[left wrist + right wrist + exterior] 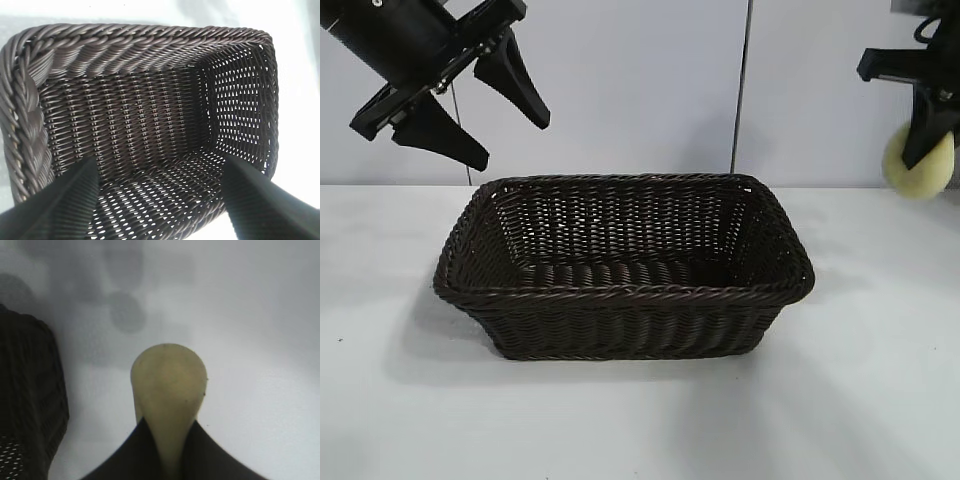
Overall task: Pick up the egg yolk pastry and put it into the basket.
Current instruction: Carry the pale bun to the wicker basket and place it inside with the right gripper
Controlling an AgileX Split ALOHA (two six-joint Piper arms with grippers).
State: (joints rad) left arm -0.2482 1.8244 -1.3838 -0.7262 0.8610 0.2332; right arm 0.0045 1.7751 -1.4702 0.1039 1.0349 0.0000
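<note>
The right tool (927, 140) hangs in the air at the far right of the exterior view, well above the white tabletop (640, 420) and off to the side of the basket (620, 300). Its two dark fingers are pinched in tight on the egg yolk pastry (912, 165), which bulges out pale yellow below and beside them. From the right wrist view the pastry (169, 385) sits squeezed between the fingertips (215, 455), its rounded end sticking out past them, with bare tabletop (260, 340) beneath and a dark edge of the basket (30, 390) off to one side. So the pastry is clear of the surface, held aloft, and not over the basket; the near basket wall lies to the side of the tool with open tabletop between.

The left tool (470, 105) is up at the other end, above and just outside the basket's left corner, angled down toward it. Its fingers stand wide apart with nothing between them. The left wrist view looks straight into the basket (150, 115), woven floor and walls filling the space ahead of its two fingers (60, 205).

The basket stands level in the middle of the tabletop, between the two tools, with nothing visible inside it.
</note>
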